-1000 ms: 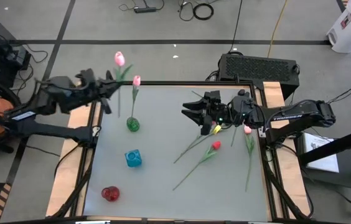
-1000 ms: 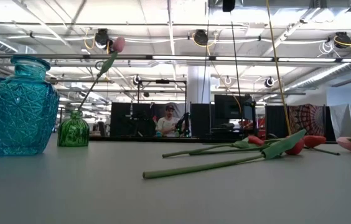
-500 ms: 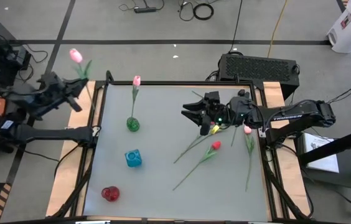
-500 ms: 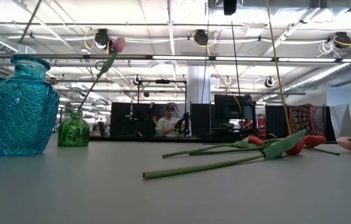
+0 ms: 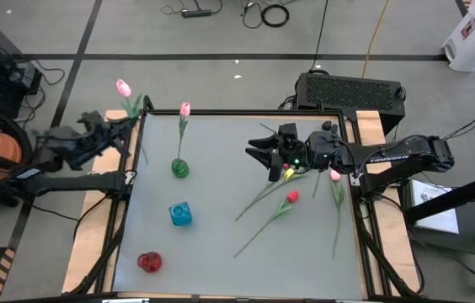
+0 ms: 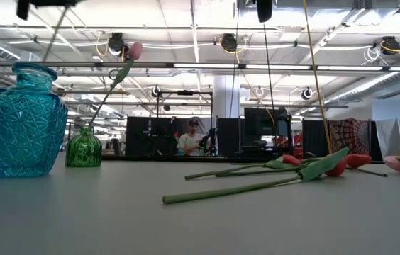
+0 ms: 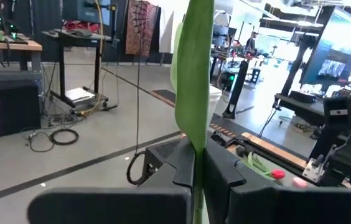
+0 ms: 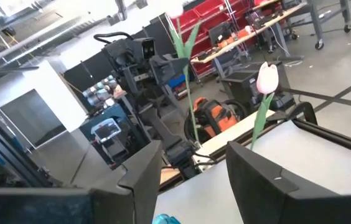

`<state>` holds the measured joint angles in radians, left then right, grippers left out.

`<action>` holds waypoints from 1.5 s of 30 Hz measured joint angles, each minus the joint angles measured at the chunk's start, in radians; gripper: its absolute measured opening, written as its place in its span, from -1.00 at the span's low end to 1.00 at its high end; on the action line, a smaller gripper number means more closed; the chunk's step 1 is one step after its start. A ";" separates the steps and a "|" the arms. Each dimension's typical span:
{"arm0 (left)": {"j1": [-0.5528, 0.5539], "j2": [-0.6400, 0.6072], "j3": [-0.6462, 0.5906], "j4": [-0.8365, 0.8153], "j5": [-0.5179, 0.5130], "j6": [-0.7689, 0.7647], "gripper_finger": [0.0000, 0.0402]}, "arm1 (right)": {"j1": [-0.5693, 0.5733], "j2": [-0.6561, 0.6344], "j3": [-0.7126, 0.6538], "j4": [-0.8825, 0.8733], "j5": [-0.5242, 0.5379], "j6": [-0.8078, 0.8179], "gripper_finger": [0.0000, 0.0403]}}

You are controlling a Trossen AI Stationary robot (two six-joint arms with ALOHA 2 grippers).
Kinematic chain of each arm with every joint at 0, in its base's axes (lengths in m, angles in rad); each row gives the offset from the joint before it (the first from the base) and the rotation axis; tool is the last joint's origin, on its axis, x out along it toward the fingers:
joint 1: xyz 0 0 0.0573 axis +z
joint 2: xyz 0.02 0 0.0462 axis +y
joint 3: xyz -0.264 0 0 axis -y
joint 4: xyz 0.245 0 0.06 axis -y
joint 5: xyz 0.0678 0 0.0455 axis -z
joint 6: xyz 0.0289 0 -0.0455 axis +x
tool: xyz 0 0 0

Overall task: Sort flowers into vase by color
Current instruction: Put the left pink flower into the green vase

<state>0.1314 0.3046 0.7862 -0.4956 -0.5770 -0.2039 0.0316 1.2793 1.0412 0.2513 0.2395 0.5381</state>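
Gripping a pink tulip's stem [image 7: 195, 93], the left end effector [image 5: 120, 133] hovers off-table; right end effector [image 5: 263, 155] gapes; no legible writing.

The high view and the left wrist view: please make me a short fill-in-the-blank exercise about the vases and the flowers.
1. The green vase holds one ____ tulip.
2. The left gripper is shut on a tulip's ____, off the table's left edge.
3. The blue vase stands between the green vase and the ____ vase.
4. The right gripper holds ____.

Missing words: pink; stem; red; nothing
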 joint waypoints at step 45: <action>0.024 0.181 -0.322 0.543 -0.159 0.023 -0.92 | 0.000 0.000 0.000 -0.026 0.000 0.045 -0.15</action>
<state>0.1557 0.4860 0.4644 0.0474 -0.7361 -0.1811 0.0315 1.2793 1.0412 0.2253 0.2390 0.5834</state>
